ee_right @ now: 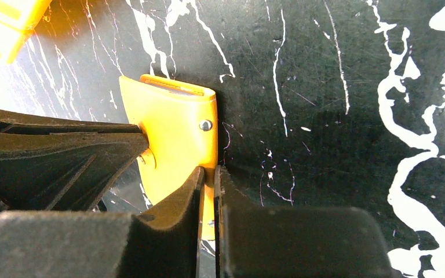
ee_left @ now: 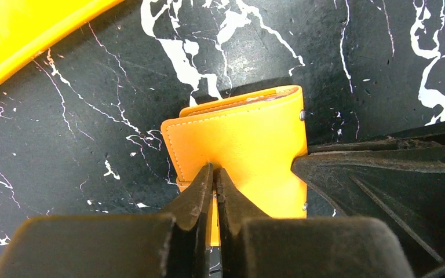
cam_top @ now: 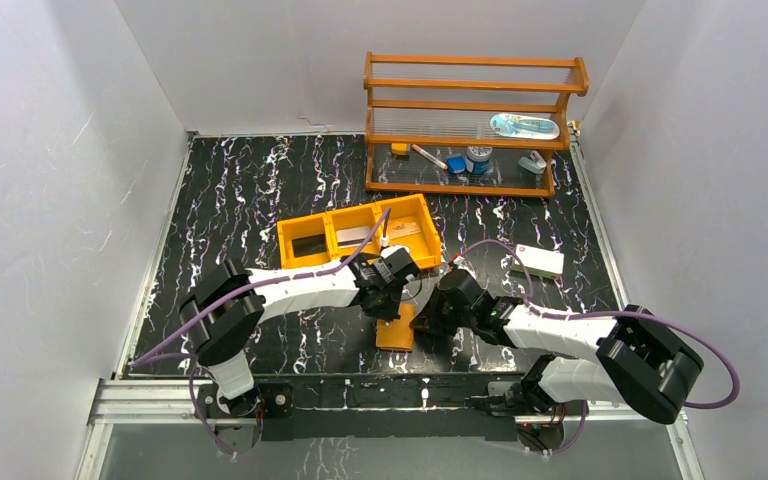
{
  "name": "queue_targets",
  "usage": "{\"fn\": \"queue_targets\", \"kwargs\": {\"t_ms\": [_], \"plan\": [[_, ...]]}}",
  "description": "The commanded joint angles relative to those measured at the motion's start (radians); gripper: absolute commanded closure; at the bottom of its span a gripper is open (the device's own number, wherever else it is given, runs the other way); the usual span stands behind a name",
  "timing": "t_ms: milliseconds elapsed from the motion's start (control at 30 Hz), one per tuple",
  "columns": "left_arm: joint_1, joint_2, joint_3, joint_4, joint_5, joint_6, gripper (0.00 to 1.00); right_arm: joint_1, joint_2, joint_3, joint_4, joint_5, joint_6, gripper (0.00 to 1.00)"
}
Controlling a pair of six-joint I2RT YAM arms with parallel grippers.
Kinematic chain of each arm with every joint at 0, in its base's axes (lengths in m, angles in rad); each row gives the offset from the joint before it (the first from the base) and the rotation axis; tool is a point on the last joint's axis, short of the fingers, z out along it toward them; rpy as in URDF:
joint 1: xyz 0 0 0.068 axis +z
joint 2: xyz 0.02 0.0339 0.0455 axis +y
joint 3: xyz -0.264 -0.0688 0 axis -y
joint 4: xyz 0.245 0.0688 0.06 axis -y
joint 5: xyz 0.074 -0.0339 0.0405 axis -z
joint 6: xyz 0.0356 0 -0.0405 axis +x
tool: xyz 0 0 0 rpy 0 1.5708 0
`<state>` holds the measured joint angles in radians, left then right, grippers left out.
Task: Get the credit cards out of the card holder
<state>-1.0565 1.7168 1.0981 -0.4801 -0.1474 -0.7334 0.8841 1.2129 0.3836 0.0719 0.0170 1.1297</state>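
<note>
The orange-tan card holder [cam_top: 396, 331] lies folded on the black marble table, between both grippers. In the left wrist view my left gripper [ee_left: 215, 171] is shut, its tips pressed on the card holder's [ee_left: 249, 139] top cover. My right gripper [ee_right: 208, 171] is shut on the near right edge of the card holder [ee_right: 177, 130], with orange leather showing between its fingers. A pale sliver shows at the holder's far open edge [ee_right: 177, 90]; I cannot tell whether it is a card. Flat credit cards lie in the tray: one dark [cam_top: 310, 244], one greyish [cam_top: 355, 235], one tan [cam_top: 404, 230].
An orange three-compartment tray [cam_top: 286, 232] sits just behind the grippers. A white box with a red mark [cam_top: 537, 262] lies to the right. A wooden shelf [cam_top: 470, 187] with small items stands at the back right. White walls close in both sides.
</note>
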Motion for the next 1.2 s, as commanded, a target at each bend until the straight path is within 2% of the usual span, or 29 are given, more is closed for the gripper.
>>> {"fn": "queue_targets", "kwargs": {"t_ms": [0, 567, 667, 867, 967, 1167], "plan": [[-0.019, 0.009, -0.066, -0.129, 0.038, 0.021, 1.00, -0.012, 0.009, 0.035, -0.022, 0.046, 0.000, 0.87], [-0.018, -0.230, -0.232, -0.004, 0.099, 0.027, 1.00, -0.019, 0.011, 0.040, -0.039, 0.039, -0.003, 0.88], [-0.017, -0.217, -0.209, 0.007, 0.084, 0.021, 1.00, -0.018, -0.017, 0.026, 0.036, -0.045, -0.063, 0.80], [-0.017, -0.187, -0.177, 0.016, 0.048, -0.009, 1.00, -0.014, -0.056, -0.026, 0.204, -0.217, -0.067, 0.50], [-0.012, -0.206, -0.201, 0.038, 0.033, -0.034, 1.00, 0.006, -0.030, -0.064, 0.238, -0.238, -0.046, 0.44], [0.023, -0.270, -0.268, 0.090, 0.022, -0.079, 1.00, 0.061, 0.056, -0.089, 0.286, -0.230, 0.040, 0.42]]}}
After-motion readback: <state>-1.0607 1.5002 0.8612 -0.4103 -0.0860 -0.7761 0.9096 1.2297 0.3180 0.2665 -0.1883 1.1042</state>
